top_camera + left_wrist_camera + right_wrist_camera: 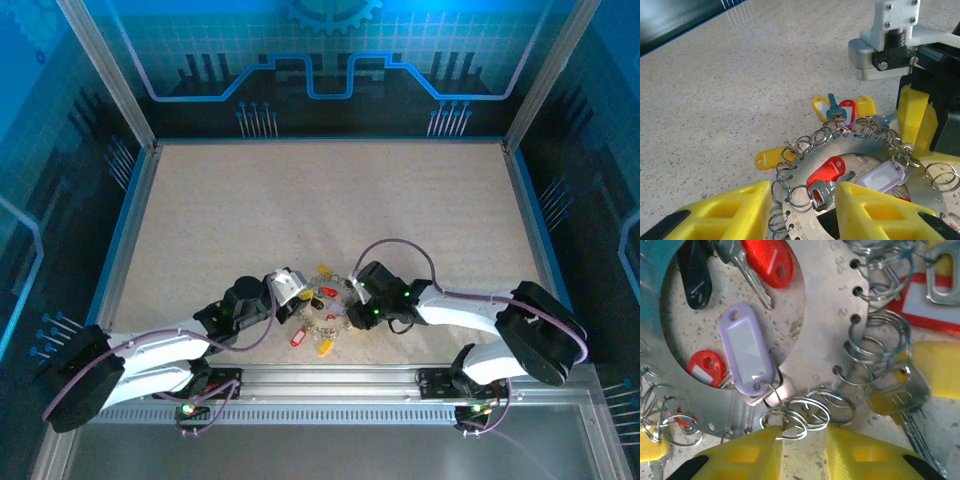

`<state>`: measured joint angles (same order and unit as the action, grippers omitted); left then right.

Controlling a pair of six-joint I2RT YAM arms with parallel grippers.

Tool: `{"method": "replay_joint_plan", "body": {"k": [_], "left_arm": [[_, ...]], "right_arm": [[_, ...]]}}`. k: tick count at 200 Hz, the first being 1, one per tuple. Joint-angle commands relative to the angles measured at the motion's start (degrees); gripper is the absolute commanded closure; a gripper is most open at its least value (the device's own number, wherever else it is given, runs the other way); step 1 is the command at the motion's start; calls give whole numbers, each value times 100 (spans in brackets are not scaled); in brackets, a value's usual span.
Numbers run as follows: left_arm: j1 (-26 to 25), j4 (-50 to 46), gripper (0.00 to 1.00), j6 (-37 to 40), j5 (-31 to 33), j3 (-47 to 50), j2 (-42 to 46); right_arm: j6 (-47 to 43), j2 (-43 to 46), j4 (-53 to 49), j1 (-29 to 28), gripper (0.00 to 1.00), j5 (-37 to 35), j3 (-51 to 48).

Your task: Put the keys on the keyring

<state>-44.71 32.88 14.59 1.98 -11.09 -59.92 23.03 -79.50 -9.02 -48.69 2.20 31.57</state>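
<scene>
In the left wrist view, one flat metal keyring (855, 149) is counted. With it, three yellow-headed keys (772, 157), two red-headed keys (827, 170) seen in full, one pale purple-headed key (882, 177) and one teal key (831, 107) are counted.

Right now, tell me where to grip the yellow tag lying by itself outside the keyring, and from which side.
Take the yellow tag by its free rounded end, pinched across its narrow width, coming down on the open side away from the keyring. It lies flat pointing outward; its inner end sits among crowded split rings, likely leaving no finger room.
</scene>
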Motion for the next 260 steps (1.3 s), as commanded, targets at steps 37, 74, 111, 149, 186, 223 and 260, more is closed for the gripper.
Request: {"method": "replay_joint_plan", "body": {"k": [37,74,111,149,186,223,260], "left_arm": [[71,187,60,-221,127,46,-98],[76,200,60,-229,135,31,-178],[69,197,60,-282,127,59,-176],[76,227,59,-299,131,72,-195],[73,214,60,-291,131,46,-243],[75,206,60,-274,125,26,-265],[69,192,60,-273,119,19,-251]], "right_arm": [[30,-55,-30,-71,77,-58,161],[-17,-19,146,-73,82,15,131],[36,-45,150,-78,78,-89,162],[244,-127,-170,-145,73,-613,313],[488,-206,-420,-385,79,-1315,332],[650,-270,-532,-458,82,-1677,297],[687,-135,-556,-507,78,-1635,297]]}}
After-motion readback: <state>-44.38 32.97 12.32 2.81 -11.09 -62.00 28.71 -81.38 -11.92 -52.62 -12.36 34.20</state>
